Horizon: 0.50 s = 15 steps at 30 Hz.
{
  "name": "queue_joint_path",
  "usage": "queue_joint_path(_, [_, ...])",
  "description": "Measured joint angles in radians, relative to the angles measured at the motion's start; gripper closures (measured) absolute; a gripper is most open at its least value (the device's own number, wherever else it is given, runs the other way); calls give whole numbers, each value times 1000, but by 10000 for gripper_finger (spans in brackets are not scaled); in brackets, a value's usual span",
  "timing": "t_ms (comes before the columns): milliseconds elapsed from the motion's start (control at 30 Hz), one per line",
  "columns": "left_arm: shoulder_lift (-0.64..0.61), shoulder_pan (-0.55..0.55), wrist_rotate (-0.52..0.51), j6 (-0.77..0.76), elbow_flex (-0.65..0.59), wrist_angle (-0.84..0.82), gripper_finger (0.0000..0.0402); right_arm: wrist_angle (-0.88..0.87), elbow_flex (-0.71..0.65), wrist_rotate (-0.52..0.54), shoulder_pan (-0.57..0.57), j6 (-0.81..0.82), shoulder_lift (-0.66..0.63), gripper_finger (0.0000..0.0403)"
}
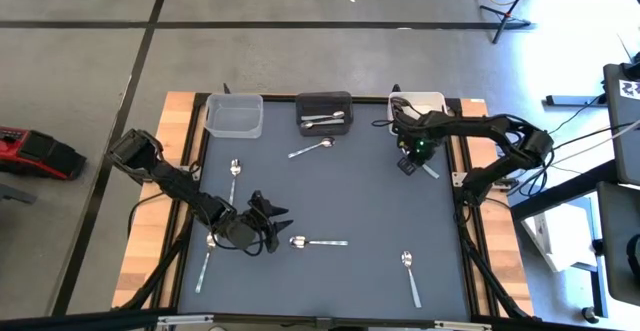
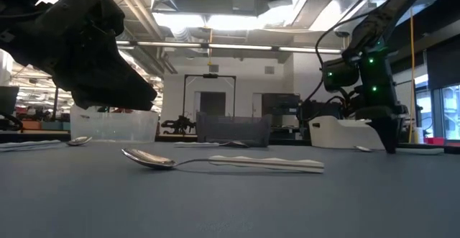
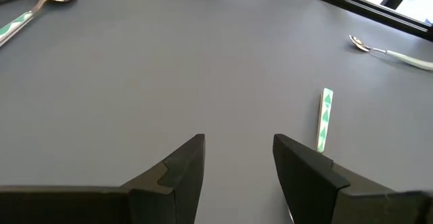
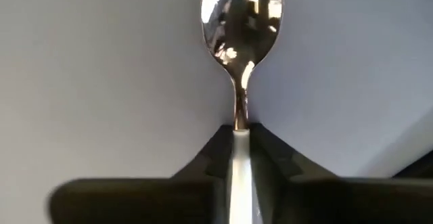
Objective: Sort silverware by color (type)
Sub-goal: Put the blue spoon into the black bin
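Counter [image 1: 360,201] first: a dark grey mat on a wood-edged top, with three bins along its far edge, a clear bin [image 1: 234,115], a black bin [image 1: 325,113] and a white bin [image 1: 420,106]. Beyond it the low view shows a workshop room with ceiling lights, ducts and a doorway; the high view shows a grey floor crossed by dark tape lines.

Both dark arms are at work over the mat. Near the white bin, the right claw [image 1: 412,161] is clenched on a spoon [image 4: 241,21]: the wrist view shows its pale handle pinched between the fingers, the shiny bowl sticking out ahead. At the near left, the left claw [image 1: 268,219] hovers with its fingers spread and nothing between them, just beside a spoon with a pale handle [image 1: 318,242] that lies on the mat.

By my reading the sorting is barely begun. Only the black bin shows silverware inside [image 1: 322,120]; the clear bin looks empty, and the white bin is partly hidden by the right arm. Loose pieces are left on the mat: one just before the black bin [image 1: 311,150], one near the clear bin [image 1: 234,169], one at the left edge [image 1: 205,263], one at the near right [image 1: 410,276], and the one beside the left claw.
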Motion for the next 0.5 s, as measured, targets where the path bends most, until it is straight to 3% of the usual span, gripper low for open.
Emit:
queue_joint_path(67, [0, 0, -2, 1, 0, 0, 231, -1, 5, 4, 0, -38, 0, 393])
queue_joint_path(200, [-1, 5, -2, 14, 0, 0, 231, 1, 6, 26, 0, -48, -2, 384])
queue_joint_path(500, [-123, 110, 123, 255, 0, 1, 231, 58, 4, 65, 75, -75, -69, 394])
